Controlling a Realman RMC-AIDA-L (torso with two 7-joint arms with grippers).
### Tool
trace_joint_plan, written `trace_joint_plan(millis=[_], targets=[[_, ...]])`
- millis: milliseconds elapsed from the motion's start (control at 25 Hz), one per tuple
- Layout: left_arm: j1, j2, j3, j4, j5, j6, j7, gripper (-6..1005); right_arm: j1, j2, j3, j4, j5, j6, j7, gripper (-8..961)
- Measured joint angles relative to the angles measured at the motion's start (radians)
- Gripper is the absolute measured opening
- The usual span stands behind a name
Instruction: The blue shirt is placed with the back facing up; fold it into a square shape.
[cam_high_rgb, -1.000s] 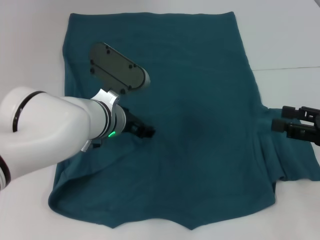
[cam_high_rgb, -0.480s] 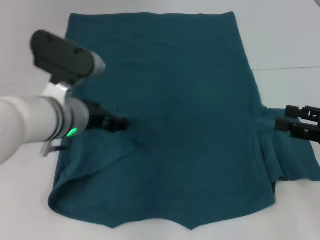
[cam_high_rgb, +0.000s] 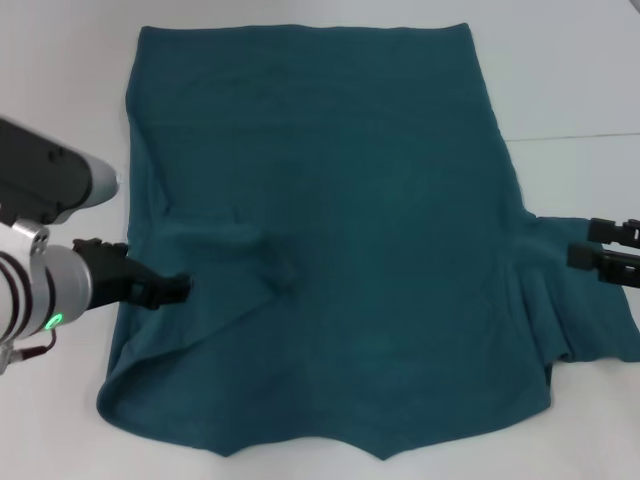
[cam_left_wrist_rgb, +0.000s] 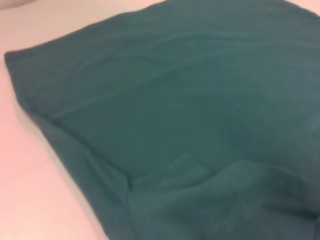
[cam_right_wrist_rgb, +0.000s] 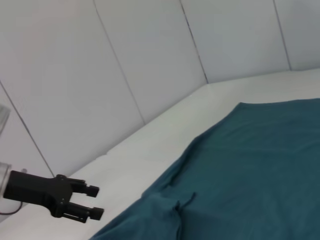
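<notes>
Across the white worktop (cam_high_rgb: 580, 80) the blue shirt (cam_high_rgb: 340, 230) lies flat, soft and limp, best pinched at its hems, with the left hand (cam_high_rgb: 178, 290) at nine o'clock and right hand (cam_high_rgb: 585, 245) at three both spread, empty.

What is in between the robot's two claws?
Only the blue shirt lies between them in the head view, spread flat on the white table. The left claw is at one side, the right claw at the other.
</notes>
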Motion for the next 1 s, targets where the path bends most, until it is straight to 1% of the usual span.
trace_joint_plan(millis=[120,200,280,320,360,400,440,520,560,600,640,680,720,760,800,840,880,1000], targets=[[0.006,0.0,-0.033,-0.023,-0.06,-0.003,0.043,846,-0.017,-0.01,0.003,-0.004,-0.003,0.0,0.012,765],[0.005,0.0,-0.079,-0.05,-0.14,-0.011,0.111,846,-0.035,-0.018,0.013,-0.021,-0.006,0.0,0.042,765],[-0.002,0.002,-0.155,-0.092,-0.259,-0.009,0.21,846,-0.046,-0.024,0.034,-0.043,-0.022,-0.001,0.079,765],[-0.012,0.005,-0.217,-0.128,-0.368,0.002,0.291,845,-0.049,-0.026,0.049,-0.06,-0.041,-0.003,0.104,765],[-0.04,0.01,-0.347,-0.209,-0.556,0.069,0.438,845,-0.049,-0.027,0.077,-0.109,-0.093,-0.01,0.16,765],[-0.04,0.01,-0.347,-0.209,-0.556,0.069,0.438,845,-0.049,-0.027,0.077,-0.109,-0.093,-0.01,0.16,765],[-0.059,0.013,-0.42,-0.252,-0.639,0.129,0.521,845,-0.049,-0.028,0.085,-0.135,-0.121,-0.014,0.189,765],[-0.111,0.022,-0.582,-0.36,-0.756,0.287,0.66,845,-0.047,-0.028,0.09,-0.197,-0.187,-0.033,0.261,765],[-0.142,0.035,-0.665,-0.426,-0.794,0.379,0.716,845,-0.044,-0.028,0.09,-0.226,-0.216,-0.041,0.294,765],[-0.196,0.071,-0.79,-0.551,-0.834,0.538,0.799,845,-0.04,-0.028,0.088,-0.252,-0.248,-0.051,0.325,765],[-0.196,0.071,-0.79,-0.551,-0.834,0.538,0.799,845,-0.034,-0.029,0.084,-0.286,-0.29,-0.06,0.36,765],[-0.227,0.101,-0.843,-0.634,-0.842,0.617,0.837,845,-0.028,-0.029,0.08,-0.307,-0.331,-0.065,0.389,765],[-0.248,0.125,-0.881,-0.702,-0.846,0.68,0.865,845,-0.016,-0.032,0.075,-0.326,-0.379,-0.067,0.419,764],[-0.248,0.125,-0.881,-0.702,-0.846,0.68,0.865,845,-0.006,-0.033,0.071,-0.339,-0.424,-0.067,0.442,764],[-0.275,0.158,-0.917,-0.796,-0.841,0.751,0.899,845,0.012,-0.037,0.068,-0.341,-0.481,-0.068,0.465,764],[-0.28,0.165,-0.921,-0.823,-0.836,0.775,0.915,845,0.032,-0.04,0.063,-0.34,-0.54,-0.067,0.483,764],[-0.278,0.167,-0.92,-0.841,-0.827,0.804,0.939,845,0.05,-0.041,0.059,-0.334,-0.59,-0.065,0.497,764],[-0.269,0.156,-0.909,-0.823,-0.811,0.828,0.961,845,0.109,-0.039,0.041,-0.292,-0.752,-0.031,0.537,764]])
